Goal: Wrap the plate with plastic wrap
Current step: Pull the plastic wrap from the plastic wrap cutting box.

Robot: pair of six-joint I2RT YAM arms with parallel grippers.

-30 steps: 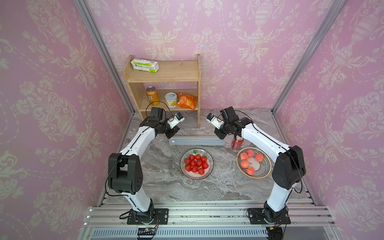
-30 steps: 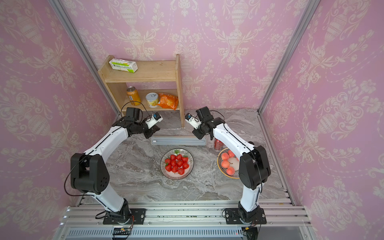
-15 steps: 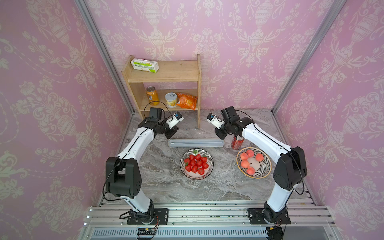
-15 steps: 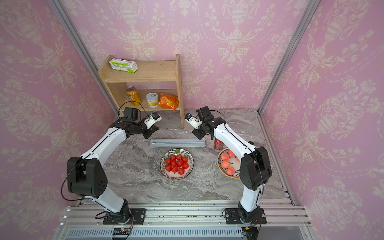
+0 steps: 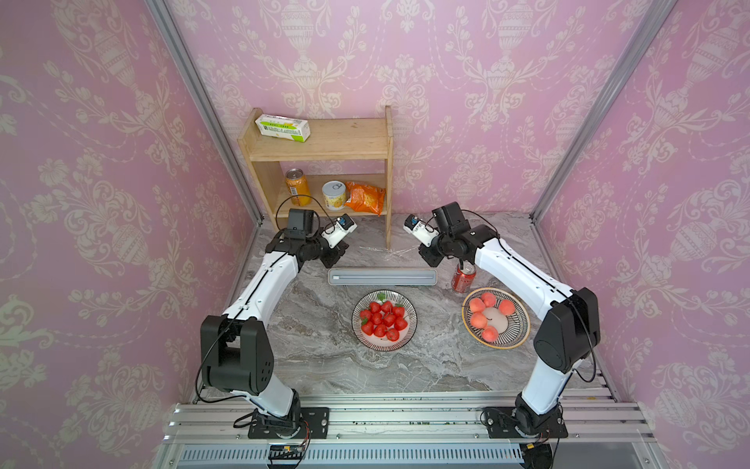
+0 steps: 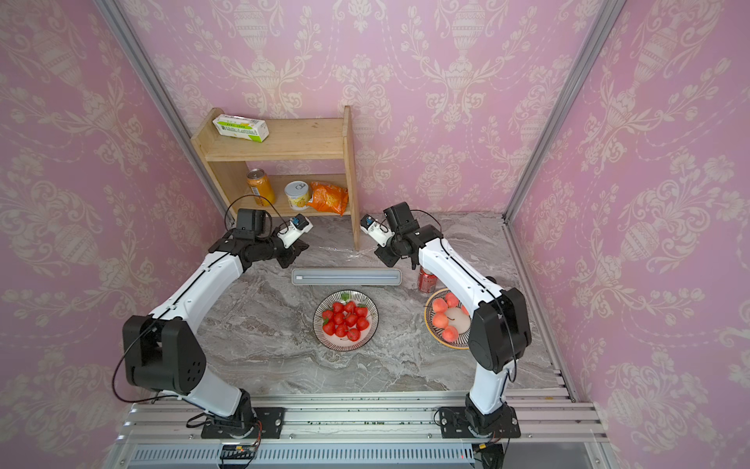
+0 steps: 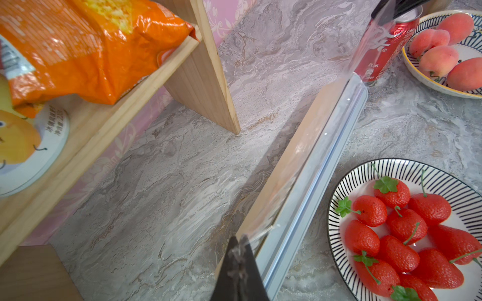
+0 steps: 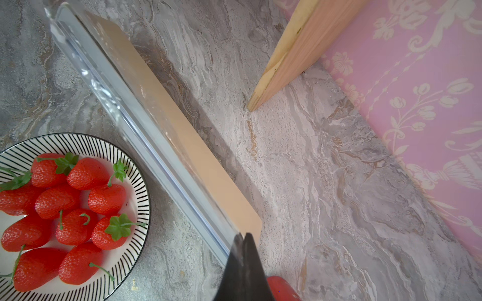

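The plate (image 5: 410, 333) of strawberries (image 5: 383, 318) sits uncovered on the table (image 5: 324, 357), just before the box (image 5: 382, 277). Beyond the box the wrap (image 5: 391, 252) stretches between both arms, which looks like the pulling-out step. Left pincer (image 7: 239, 238) and right pincer (image 8: 243, 235) are each pressed together, pinching a film corner. The next move probably calls for more length, then bringing the film over the plate.

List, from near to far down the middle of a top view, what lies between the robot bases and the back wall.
Black-striped white plate of red strawberries → long cream dispenser box with grey top → stretched clear plastic wrap → pale wooden two-tier shelf.
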